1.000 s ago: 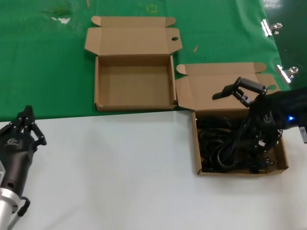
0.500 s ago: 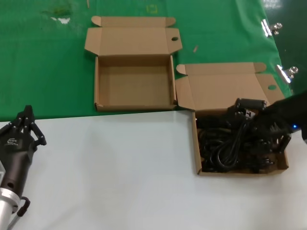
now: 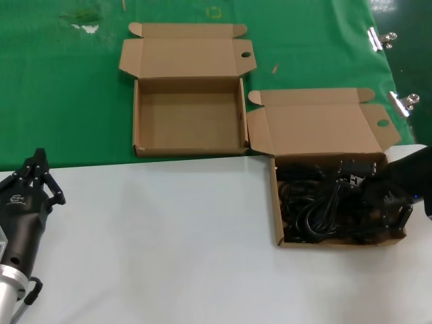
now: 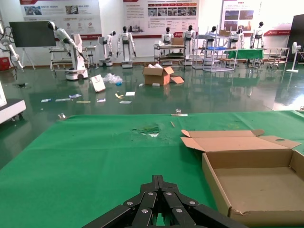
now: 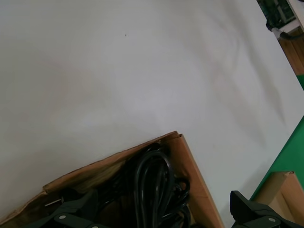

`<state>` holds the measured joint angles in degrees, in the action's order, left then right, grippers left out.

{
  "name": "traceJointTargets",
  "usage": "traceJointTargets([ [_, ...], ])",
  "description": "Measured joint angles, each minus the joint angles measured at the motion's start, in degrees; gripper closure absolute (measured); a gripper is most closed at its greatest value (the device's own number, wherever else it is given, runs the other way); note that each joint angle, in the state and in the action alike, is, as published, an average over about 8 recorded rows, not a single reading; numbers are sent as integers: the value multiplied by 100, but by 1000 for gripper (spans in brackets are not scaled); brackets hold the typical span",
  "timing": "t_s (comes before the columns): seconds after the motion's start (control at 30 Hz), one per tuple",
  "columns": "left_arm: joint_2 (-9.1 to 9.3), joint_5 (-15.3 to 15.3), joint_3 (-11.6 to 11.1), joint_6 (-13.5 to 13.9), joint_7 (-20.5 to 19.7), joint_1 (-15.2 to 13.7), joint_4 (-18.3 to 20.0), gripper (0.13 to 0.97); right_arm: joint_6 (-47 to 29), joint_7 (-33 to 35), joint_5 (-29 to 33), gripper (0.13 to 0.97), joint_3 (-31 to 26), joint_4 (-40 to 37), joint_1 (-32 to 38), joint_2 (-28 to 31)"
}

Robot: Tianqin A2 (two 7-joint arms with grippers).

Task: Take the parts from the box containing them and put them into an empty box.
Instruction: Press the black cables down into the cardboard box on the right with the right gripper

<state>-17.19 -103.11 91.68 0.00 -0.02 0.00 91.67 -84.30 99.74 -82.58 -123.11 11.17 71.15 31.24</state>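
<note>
- Head view: the right tool point(image 3: 378, 196) is down inside the full cardboard box point(image 3: 275, 202), at its right end on the white tabletop point(image 3: 169, 236). The black power cords point(image 3: 317, 212) lie in a tangled heap filling the box, mostly just left of and under the tool, with one loop running roughly near to far. The empty box point(image 3: 135, 118) sits right beside it, just to the left and a little farther back, on the green mat point(image 3: 61, 88), lid folded back. The left tool point(image 3: 34, 179) is parked at the near left; the right arm is plainly the one nearer the cords.
- Left wrist view: the left tool point(image 4: 159, 199) has its fingers drawn together at the tips, holding nothing, and looks over the mat toward the empty box point(image 4: 211, 173).
- Right wrist view: the right tool's point(image 5: 161, 213) fingers point(image 5: 71, 213) stand wide apart, straddling a glossy loop of cord point(image 5: 152, 180) against the box wall point(image 5: 190, 175); nothing gripped yet, I judge.
</note>
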Motion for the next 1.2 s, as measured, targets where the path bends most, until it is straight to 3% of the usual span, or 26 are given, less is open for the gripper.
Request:
traceJointTargets([
  [0.57, 0, 0, 0, 0, 0, 0, 0, 957, 302, 500, 125, 163, 259, -786, 121, -133],
  [0.87, 0, 0, 0, 0, 0, 0, 0, 957, 365, 521, 159, 264, 366, -828, 80, -121],
  [1.2, 0, 0, 0, 0, 0, 0, 0, 957, 426, 532, 206, 457, 437, -847, 62, -130],
])
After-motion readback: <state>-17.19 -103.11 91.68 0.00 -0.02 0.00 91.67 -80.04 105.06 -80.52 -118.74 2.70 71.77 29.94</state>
